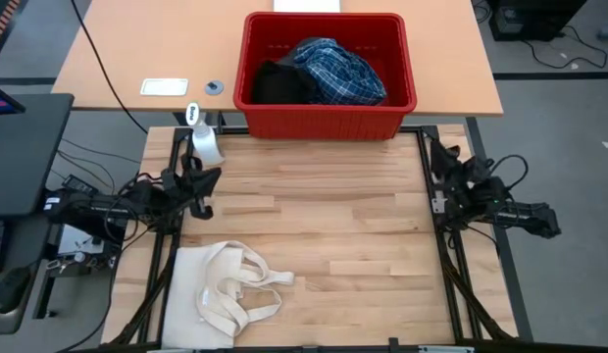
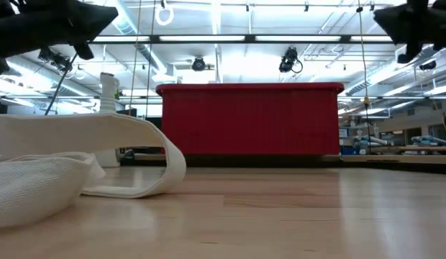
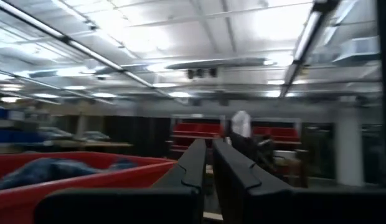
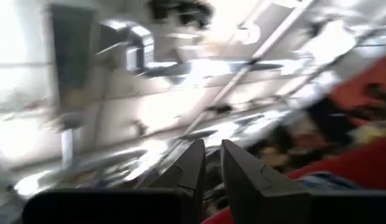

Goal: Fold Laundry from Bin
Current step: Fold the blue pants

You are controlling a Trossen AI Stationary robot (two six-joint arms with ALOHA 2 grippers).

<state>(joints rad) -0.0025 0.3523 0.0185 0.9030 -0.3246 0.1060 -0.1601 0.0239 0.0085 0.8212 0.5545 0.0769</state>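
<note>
The pale butcher-block wooden tabletop [image 1: 333, 226], built of long glued strips, is the largest thing here, and it is one of a kind. At its twelve o'clock edge stands the single rectangular red plastic bin [image 1: 327, 116] with a thick rim and ribbed walls. Inside the bin two soft garments show: a rumpled blue plaid shirt [image 1: 338, 69] toward three o'clock and a black piece [image 1: 279, 83] toward nine o'clock, touching each other. At seven o'clock lies one limp cream canvas tote bag [image 1: 226, 289], its two long flat handles looped loosely. One white spray bottle [image 1: 204, 137] stands at ten o'clock, beside the bin. Two dark arms are moving, raised over the wood's side edges: the left gripper [image 1: 201, 181] at nine o'clock, the right gripper [image 1: 443, 162] at three o'clock. Each has its two flat black fingers pressed nearly together, pinching nothing.
</note>
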